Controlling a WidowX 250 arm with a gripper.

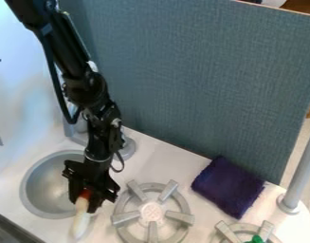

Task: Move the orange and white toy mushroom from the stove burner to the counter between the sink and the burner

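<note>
The black gripper (86,201) hangs at the right side of the round metal sink bowl (45,187), left of the nearer stove burner. Its fingers are shut on a long, slim object (82,222) with a red-orange end and a whitish body. The red-orange end lies between the fingers, and the pale body points down toward the view's lower edge, over the sink's lower right rim. Part of the object's upper end is hidden by the gripper.
A grey burner (152,212) stands right of the gripper. Farther right lie a dark purple cloth (228,187) and a second burner (265,229) with something green (255,239). A grey post (298,175) and blue-grey panel (207,71) border the counter.
</note>
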